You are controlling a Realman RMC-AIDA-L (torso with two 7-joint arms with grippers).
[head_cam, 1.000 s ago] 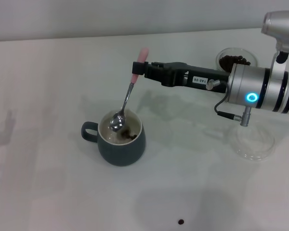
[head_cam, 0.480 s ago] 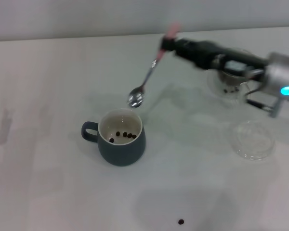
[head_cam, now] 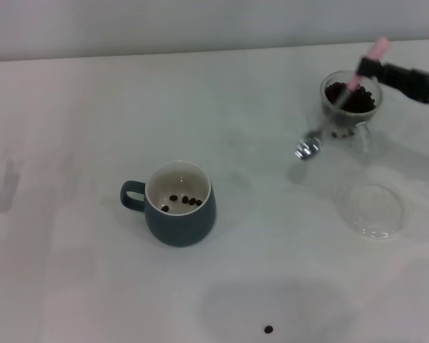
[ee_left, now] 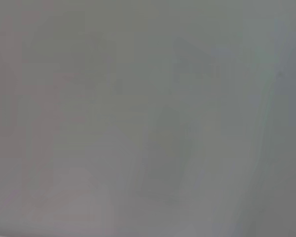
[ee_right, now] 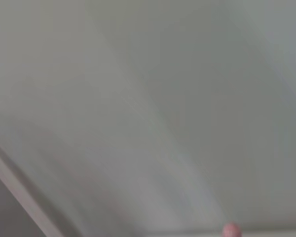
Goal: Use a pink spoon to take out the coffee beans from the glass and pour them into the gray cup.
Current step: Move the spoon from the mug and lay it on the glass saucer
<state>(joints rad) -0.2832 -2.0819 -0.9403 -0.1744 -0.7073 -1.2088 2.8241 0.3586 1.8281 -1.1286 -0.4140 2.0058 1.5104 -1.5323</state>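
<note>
Now the right pincer (head_cam: 365, 69) enters from the right edge of the head view, above the far-right part of the tabletop (head_cam: 71, 286). It is clamped on the pale pink handle end of the pink spoon (head_cam: 334, 112). The spoon slants down and away from the pincer, toward the robot's left and toward the robot. Its metal bowl hangs in the air just outside the glass (head_cam: 349, 107), on the side facing the gray cup (head_cam: 179, 214). Whether the spoon bowl carries anything cannot be told.

The glass stands directly under the pincer tip, upright, and holds a dark heap of coffee beans (head_cam: 350, 96) in its upper part. A flat clear glass dish (head_cam: 375, 209) lies on the tabletop nearer the robot than the pincer, close to the glass but apart from it.

The gray cup stands upright well to the left of the pincer and nearer the robot, its loop handle pointing away from the pincer. A few beans lie on its cream-white bottom. One stray bean (head_cam: 269, 329) lies on the tabletop, nearer the robot than the cup and well apart from it.

In the right wrist view only the pink handle tip (ee_right: 231, 230) shows against a blurred pale surface. The left pincer appears in no view; the left wrist view shows only a plain grey surface.
</note>
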